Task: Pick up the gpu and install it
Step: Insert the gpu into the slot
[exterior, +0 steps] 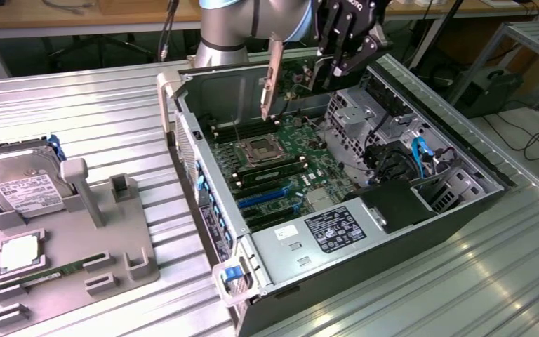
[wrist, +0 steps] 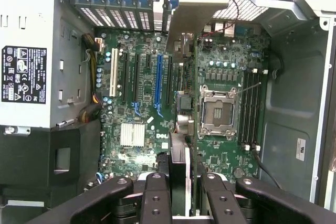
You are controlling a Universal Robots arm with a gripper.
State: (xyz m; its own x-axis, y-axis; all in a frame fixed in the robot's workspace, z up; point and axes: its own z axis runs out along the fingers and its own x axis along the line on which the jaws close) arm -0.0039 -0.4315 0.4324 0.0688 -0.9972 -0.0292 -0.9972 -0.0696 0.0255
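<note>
Holding the gpu (exterior: 300,78) edge-on in my gripper (exterior: 344,64), clamped narrow, above the open case (exterior: 215,210)'s far end; any tilt could jam its bracket against the motherboard (wrist: 147,103) slots.

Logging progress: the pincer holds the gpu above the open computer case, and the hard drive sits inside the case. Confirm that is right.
One error: the hard drive lies on the grey fixture outside the computer case, as the exterior view shows. The pincer does hold the gpu above it.
</note>
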